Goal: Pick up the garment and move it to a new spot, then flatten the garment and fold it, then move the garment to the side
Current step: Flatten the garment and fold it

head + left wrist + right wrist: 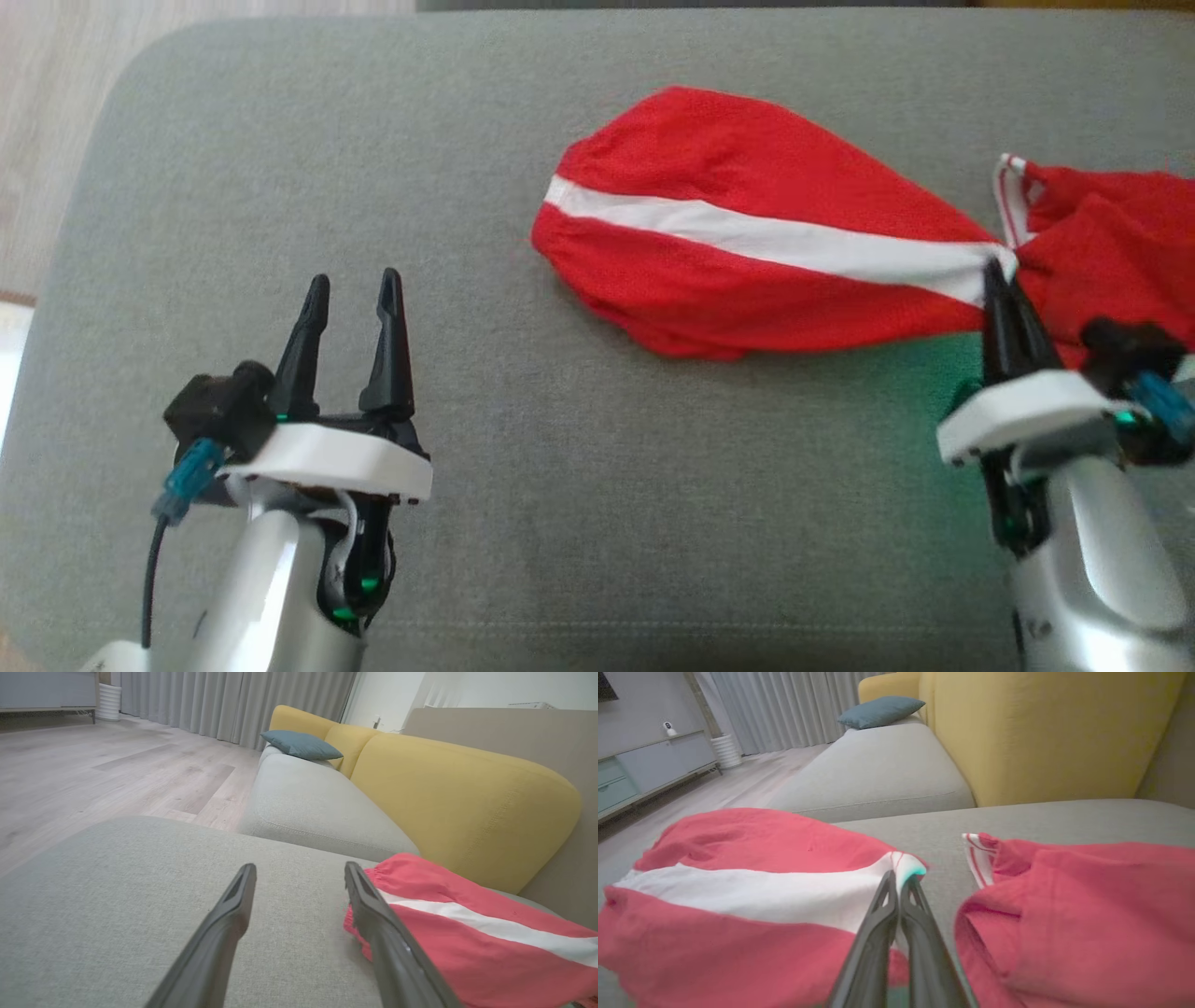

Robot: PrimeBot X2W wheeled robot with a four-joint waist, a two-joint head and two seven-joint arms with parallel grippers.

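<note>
Garment (728, 149) on grey cushion (560, 467) | right jaws clenched, seemingly on its white stripe (775, 238) | left jaws spread

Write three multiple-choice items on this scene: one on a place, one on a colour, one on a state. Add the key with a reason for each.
1. The red garment lies on:
A the wooden floor
B the yellow backrest
C the grey cushion

2. The stripe across it is:
A white
B blue
C black

3. The right gripper is:
A wide open
B shut on the garment
C shut on nothing

Key:
1 C, grey fabric shows all around it in the head view.
2 A, a white band crosses the red cloth.
3 B, its fingers meet with bunched cloth pinched at their tips in the right wrist view.
</note>
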